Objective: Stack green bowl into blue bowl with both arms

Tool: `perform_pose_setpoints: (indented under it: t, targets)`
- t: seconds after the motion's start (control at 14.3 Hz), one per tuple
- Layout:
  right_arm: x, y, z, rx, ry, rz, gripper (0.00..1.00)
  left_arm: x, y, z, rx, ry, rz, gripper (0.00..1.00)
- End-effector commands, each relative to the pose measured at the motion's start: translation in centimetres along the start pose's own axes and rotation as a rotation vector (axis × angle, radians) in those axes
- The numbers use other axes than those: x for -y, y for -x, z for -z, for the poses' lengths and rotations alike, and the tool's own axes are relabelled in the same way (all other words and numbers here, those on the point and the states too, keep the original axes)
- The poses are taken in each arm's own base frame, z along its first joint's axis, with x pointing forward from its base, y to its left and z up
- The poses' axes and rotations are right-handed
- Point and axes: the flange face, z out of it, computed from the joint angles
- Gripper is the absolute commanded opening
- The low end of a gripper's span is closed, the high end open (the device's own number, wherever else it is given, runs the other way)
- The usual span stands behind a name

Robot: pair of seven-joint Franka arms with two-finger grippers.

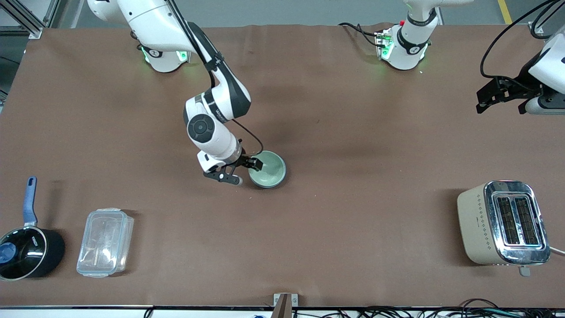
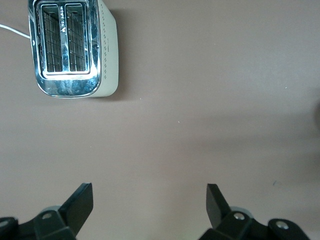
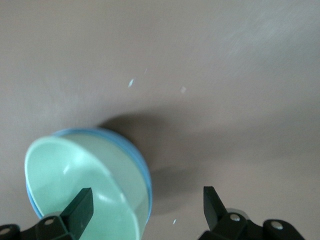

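The green bowl point(image 1: 268, 168) sits nested inside the blue bowl point(image 1: 270, 186), of which only the rim shows, at the middle of the table. My right gripper point(image 1: 243, 171) is open and low at the bowls' edge on the right arm's side. One finger is over the green bowl's inside and the other is outside the rim. In the right wrist view the green bowl point(image 3: 75, 175) fills the blue bowl point(image 3: 144, 172), and my right gripper point(image 3: 148, 205) straddles their rim. My left gripper point(image 1: 485, 100) waits open over the left arm's end of the table; it also shows in its own wrist view point(image 2: 150, 200).
A cream and chrome toaster point(image 1: 503, 223) stands near the front edge at the left arm's end and shows in the left wrist view point(image 2: 72, 47). A black saucepan with a blue handle point(image 1: 26, 251) and a clear plastic container point(image 1: 105, 242) sit near the front edge at the right arm's end.
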Motion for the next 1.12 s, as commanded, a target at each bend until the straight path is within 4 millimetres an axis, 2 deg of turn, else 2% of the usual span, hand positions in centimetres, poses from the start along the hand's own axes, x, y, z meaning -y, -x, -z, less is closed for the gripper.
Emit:
perform_pose_setpoints:
  t: [0.0, 0.07, 0.21, 0.42, 0.63, 0.84, 0.98, 1.05]
  targets:
    - [-3.5, -3.5, 7.8, -0.034, -0.01, -0.055, 1.0, 0.0, 0.6, 0.5, 0.004, 0.008, -0.012, 1.0]
    - [-5.5, -5.2, 10.9, -0.059, 0.006, -0.059, 1.0, 0.1, 0.6, 0.5, 0.002, 0.007, -0.011, 1.0]
    - [-9.5, -7.8, 16.0, -0.07, 0.062, -0.02, 1.0, -0.1, 0.5, 0.2, 0.008, 0.004, -0.014, 1.0]
    - [-15.8, -10.6, 22.1, -0.097, 0.055, -0.007, 1.0, -0.2, 0.1, -0.1, 0.005, 0.002, -0.016, 1.0]
    - [-21.4, -12.3, 26.0, -0.135, 0.104, 0.035, 1.0, -0.1, 0.1, 0.0, 0.004, 0.002, -0.01, 1.0]
    - [-24.1, -12.5, 29.9, -0.191, 0.104, 0.03, 1.0, 0.0, 0.1, 0.1, 0.002, 0.001, -0.01, 1.0]
    - [-25.9, -12.5, 33.0, -0.191, 0.092, 0.005, 1.0, 0.2, 0.1, 0.1, 0.002, 0.003, -0.008, 1.0]
    - [-26.7, -12.2, 35.2, -0.169, 0.098, 0.021, 1.0, 0.3, 0.1, 0.2, -0.001, 0.002, -0.006, 1.0]
